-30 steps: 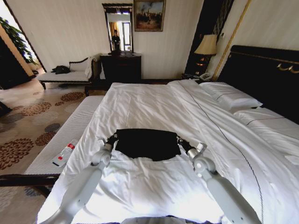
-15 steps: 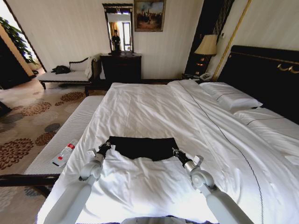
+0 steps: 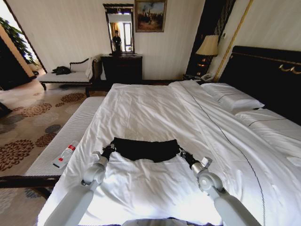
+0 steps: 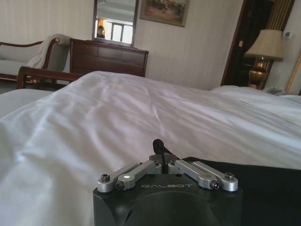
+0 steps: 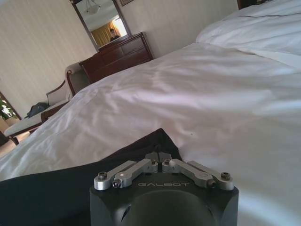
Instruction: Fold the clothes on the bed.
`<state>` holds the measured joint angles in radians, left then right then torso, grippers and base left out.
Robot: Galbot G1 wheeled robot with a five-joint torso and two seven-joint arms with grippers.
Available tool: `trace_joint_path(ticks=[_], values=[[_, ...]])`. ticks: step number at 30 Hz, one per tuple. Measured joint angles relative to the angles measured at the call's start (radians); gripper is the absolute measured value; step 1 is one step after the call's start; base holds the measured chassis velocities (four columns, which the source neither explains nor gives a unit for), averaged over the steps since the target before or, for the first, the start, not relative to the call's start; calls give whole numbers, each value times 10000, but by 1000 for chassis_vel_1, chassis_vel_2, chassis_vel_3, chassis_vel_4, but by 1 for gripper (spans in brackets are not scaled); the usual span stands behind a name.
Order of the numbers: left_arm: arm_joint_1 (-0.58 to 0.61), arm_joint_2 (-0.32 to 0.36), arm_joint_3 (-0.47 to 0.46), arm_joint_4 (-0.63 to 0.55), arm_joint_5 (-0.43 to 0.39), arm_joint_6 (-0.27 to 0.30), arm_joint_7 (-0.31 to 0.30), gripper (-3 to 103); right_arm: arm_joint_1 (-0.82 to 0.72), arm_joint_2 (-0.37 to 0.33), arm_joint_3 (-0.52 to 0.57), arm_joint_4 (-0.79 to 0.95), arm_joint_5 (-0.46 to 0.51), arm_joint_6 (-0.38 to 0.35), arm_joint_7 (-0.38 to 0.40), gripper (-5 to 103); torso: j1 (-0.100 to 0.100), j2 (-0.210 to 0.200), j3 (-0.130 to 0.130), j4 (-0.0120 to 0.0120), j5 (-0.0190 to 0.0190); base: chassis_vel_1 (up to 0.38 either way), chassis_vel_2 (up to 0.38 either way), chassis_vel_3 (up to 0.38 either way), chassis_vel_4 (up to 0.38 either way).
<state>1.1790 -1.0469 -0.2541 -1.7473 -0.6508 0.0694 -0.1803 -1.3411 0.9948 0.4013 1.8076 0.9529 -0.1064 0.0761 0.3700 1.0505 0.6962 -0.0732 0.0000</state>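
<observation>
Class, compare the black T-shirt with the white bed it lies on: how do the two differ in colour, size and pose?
The T-shirt is black; the bed is white-sheeted.
The T-shirt is a narrow band, far smaller than the bed that carries it.
The T-shirt is pinched at its ends by the left gripper and right gripper; the bed lies untouched elsewhere.
Both are soft fabric surfaces.

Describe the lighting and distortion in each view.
Head view: wide-angle bend at the edges, duvet of the bed glares, black T-shirt shows no detail. Left wrist view: left gripper sharp, lamp soft. Right wrist view: right gripper sharp, sheet bright.
</observation>
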Motion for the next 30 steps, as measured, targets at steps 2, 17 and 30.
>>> trace_joint_path(ticks=[2, 17, 30], values=[[89, 34, -1, -40, 44, -1, 0, 1, -67, -9, 19, -16, -34, 45, -28, 0, 0, 0, 0, 0, 0, 0, 0, 0, 0], [2302, 676, -1078, -1786, 749, 70, 68, 43, -1298, 111, 89, 706, -534, 413, -97, 30, -1, 0, -1, 0, -1, 0, 0, 0, 0], [2586, 754, -2145, -2692, -558, 161, -309, 86, -1228, -58, 1286, 1805, 1065, -215, 821, 73, -2, 1, -1, 0, 0, 0, 0, 0, 0]])
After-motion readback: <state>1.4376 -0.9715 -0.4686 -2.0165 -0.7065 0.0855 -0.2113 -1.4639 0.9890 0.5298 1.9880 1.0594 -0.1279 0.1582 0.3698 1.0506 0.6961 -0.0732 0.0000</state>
